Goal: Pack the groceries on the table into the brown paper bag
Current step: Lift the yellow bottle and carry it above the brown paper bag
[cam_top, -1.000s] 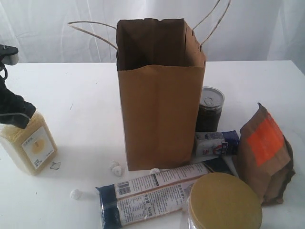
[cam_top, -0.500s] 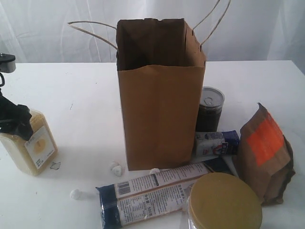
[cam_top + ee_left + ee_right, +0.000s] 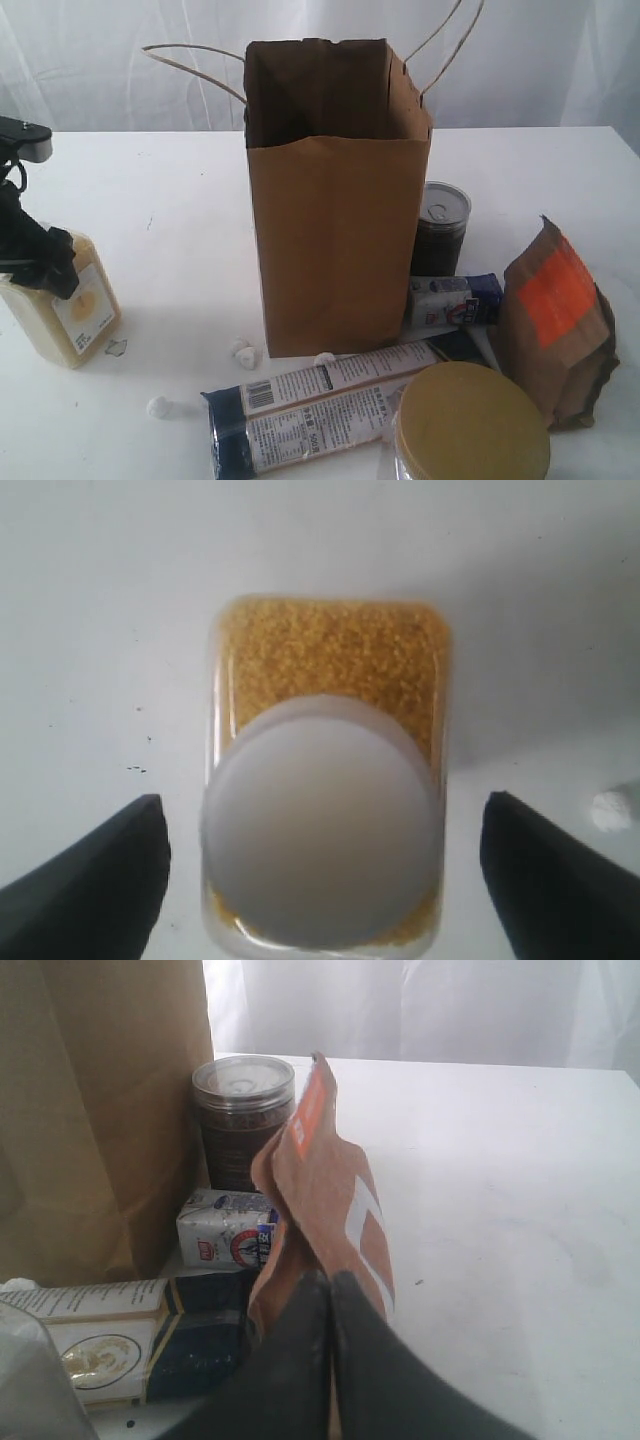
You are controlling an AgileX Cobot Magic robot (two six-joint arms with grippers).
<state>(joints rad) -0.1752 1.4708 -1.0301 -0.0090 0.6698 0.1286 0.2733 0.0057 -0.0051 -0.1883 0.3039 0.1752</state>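
Gripper (image 3: 322,815) on left has opened wider, straddling yellow-grain bottle (image 3: 72,312)

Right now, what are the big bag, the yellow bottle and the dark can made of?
Brown paper bag: matte, creased kraft paper.
Yellow-grain bottle: clear and glossy, probably plastic, since the grains show through; its white cap looks plastic too.
Dark can: shiny silver lid, likely metal; body unclear.
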